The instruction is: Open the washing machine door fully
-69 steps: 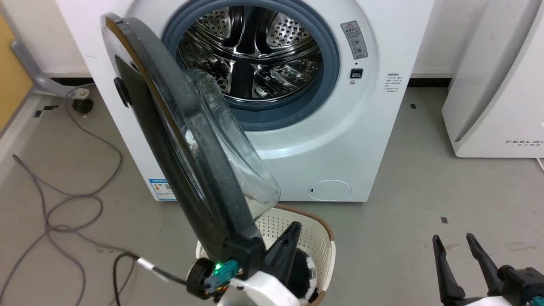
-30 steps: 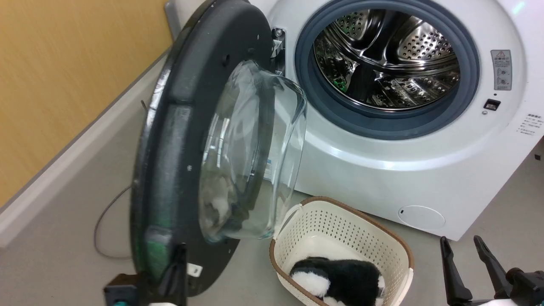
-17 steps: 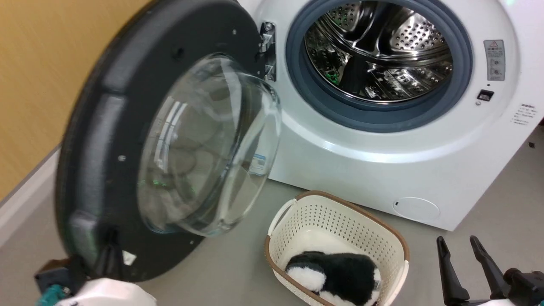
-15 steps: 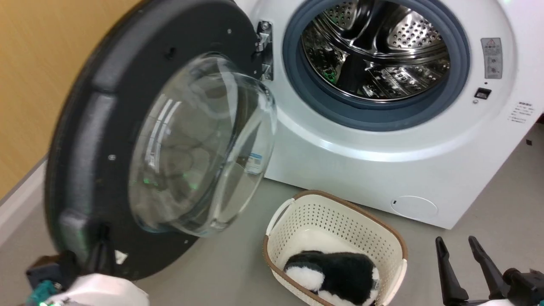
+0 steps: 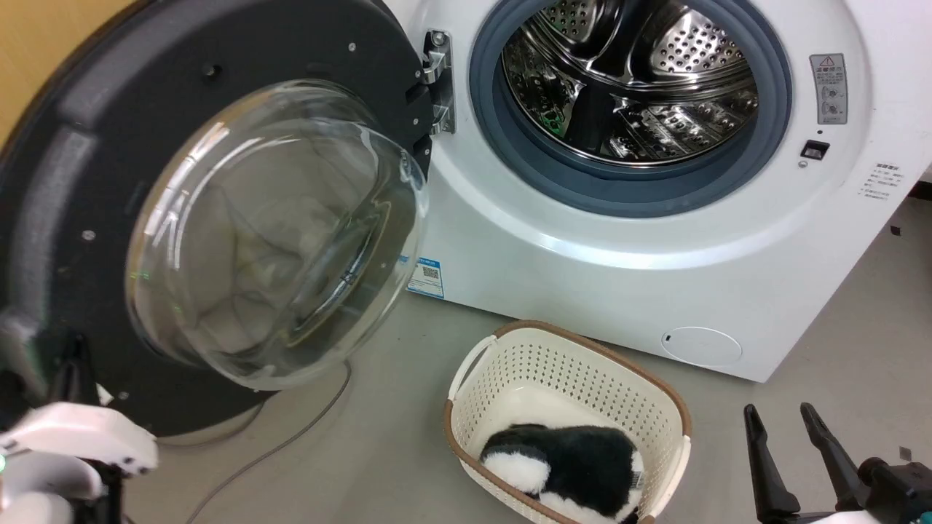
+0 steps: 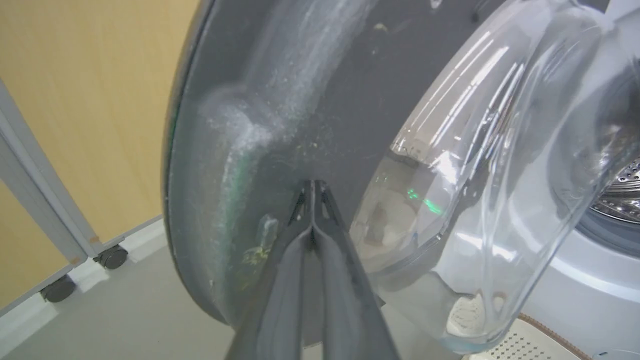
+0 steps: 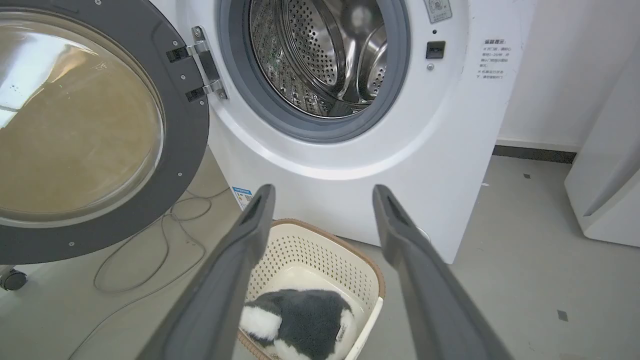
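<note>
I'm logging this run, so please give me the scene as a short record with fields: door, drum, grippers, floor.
door: swung wide to the left of the washing machine, inner face and glass bowl toward the head camera
drum: no laundry visible
left gripper: shut, tips at the door's inner face
right gripper: open, holding nothing
floor: basket before the machine, black-and-white plush toy inside

White wrist shell [image 5: 80,437]; dark tapered gripper fingers [image 7: 225,285]
</note>
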Robot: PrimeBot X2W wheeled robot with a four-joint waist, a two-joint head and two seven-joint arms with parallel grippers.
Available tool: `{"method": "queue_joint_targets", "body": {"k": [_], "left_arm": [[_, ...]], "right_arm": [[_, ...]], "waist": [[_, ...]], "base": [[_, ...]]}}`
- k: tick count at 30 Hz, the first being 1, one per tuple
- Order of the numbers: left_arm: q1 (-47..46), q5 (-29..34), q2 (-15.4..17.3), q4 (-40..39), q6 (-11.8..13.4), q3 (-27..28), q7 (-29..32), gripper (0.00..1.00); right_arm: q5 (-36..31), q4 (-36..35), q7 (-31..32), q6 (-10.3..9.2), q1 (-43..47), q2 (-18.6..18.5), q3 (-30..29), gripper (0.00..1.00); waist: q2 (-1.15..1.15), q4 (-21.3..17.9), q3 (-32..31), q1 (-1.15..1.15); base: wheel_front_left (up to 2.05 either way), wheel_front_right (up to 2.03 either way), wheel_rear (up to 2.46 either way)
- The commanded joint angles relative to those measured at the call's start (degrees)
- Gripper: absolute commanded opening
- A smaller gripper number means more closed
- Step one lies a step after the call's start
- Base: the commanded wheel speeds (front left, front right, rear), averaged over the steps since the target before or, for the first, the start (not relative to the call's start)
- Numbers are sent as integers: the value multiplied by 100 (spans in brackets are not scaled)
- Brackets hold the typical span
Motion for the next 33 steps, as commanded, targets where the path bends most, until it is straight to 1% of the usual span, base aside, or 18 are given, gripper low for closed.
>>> {"method": "queue_joint_targets", "body": {"k": [1, 2, 3, 7, 10, 13, 17, 22, 27, 28, 29, 30, 33], "left_arm": [[-196, -46, 114, 212, -73, 75, -59, 0], [-315, -74, 177, 407, -154, 103, -95, 0], [-389, -57, 184, 546, -179, 91, -160, 0], [-497, -7, 149, 857, -201, 37, -340, 0], [-428, -11, 86, 919, -193, 30, -454, 0], [-247, 26, 3, 812, -155, -25, -529, 0], [154, 79, -128, 375, -31, -77, -600, 0], [926, 177, -318, -552, 286, -133, -603, 0], [1630, 359, -540, -1612, 599, -380, -484, 0], [1731, 391, -584, -1780, 640, -449, -451, 33], [1813, 437, -610, -1922, 675, -520, -423, 78], [1877, 481, -639, -2045, 704, -595, -400, 100], [1998, 562, -742, -2273, 741, -820, -341, 100]], "right_arm": [[-24, 14, -5, 30, -80, 18, 13, 100], [-21, 17, -8, 30, -85, 18, 19, 100], [-18, 24, -10, 30, -86, 18, 23, 100], [5, 59, -32, 30, -53, 18, 3, 100], [27, 90, -45, 30, -14, 18, -5, 100], [53, 124, -56, 30, 29, 18, -22, 100], [61, 147, -61, 30, 43, 18, -8, 100], [67, 169, -71, 30, 68, 18, 33, 100], [41, 163, -71, 30, 83, 18, 19, 100], [37, 159, -70, 30, 79, 18, 16, 100], [30, 157, -68, 30, 72, 18, 15, 100], [23, 155, -64, 30, 65, 18, 18, 100], [-14, 143, -47, 30, 35, 18, 18, 100]], "waist": [[0, -15, 5, 0], [0, -28, 9, 0], [0, -42, 2, 0], [0, -71, -43, 0], [0, -73, -100, 0], [0, -50, -172, 0], [0, -36, -235, 0], [0, -57, -319, 0], [0, -70, -347, 0], [0, -76, -345, 0], [0, -86, -346, 0], [0, -102, -348, 0], [0, -196, -360, 0]], "base": [[0, 0, 0], [0, 0, 0], [0, 0, 0], [0, 0, 0], [0, 0, 0], [0, 0, 0], [0, 0, 0], [0, 0, 0], [0, 0, 0], [0, 0, 0], [0, 0, 0], [0, 0, 0], [0, 0, 0]]}}
